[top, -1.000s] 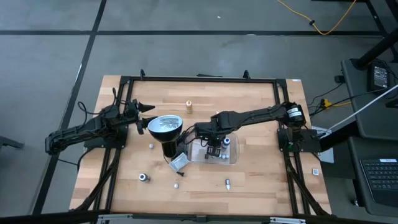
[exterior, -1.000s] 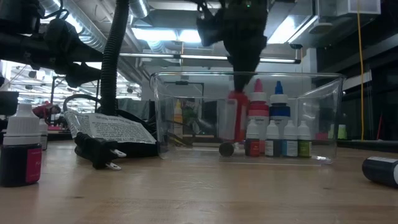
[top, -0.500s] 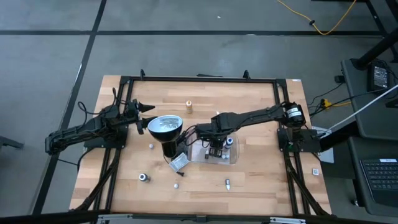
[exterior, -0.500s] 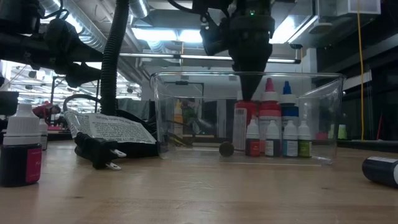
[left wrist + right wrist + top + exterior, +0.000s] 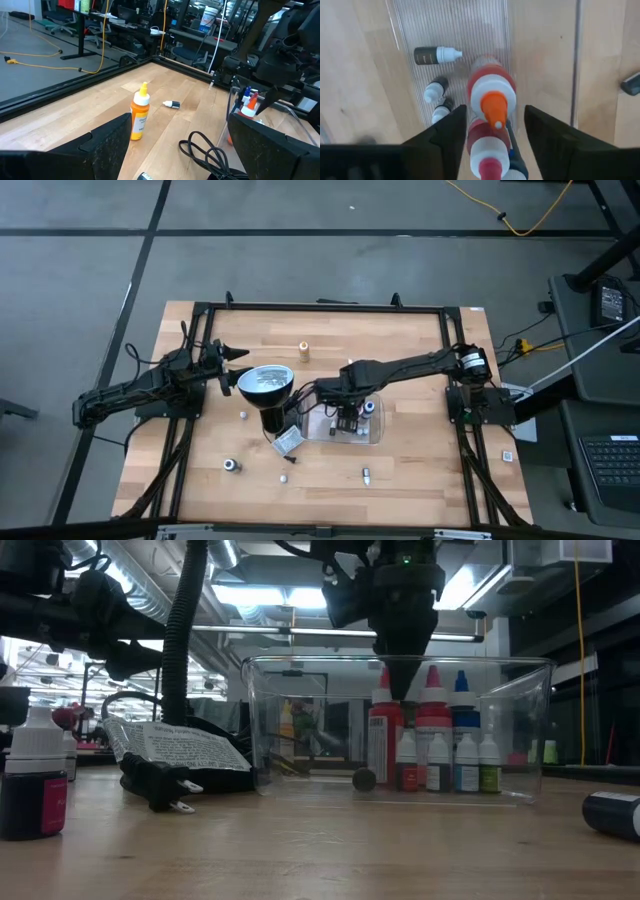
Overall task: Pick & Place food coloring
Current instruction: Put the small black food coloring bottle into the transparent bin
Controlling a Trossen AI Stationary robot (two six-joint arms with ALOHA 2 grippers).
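Counting eight bottles (image 5: 436, 748) in tray (image 5: 520, 730)

red bottle (image 5: 487, 82), orange cap (image 5: 495, 108), clear tray (image 5: 520, 690)

Two dark jointed arms, black cabling, a possibly green indicator light, tapered black fingers (image 5: 442, 135)

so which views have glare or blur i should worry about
Low view: bright ceiling lights behind, so the right arm's fingers read as silhouette above the clear rectangular plastic tray. Right wrist view: fingers blurred at the edges, orange-capped red bottle fairly sharp. High view: evenly lit.
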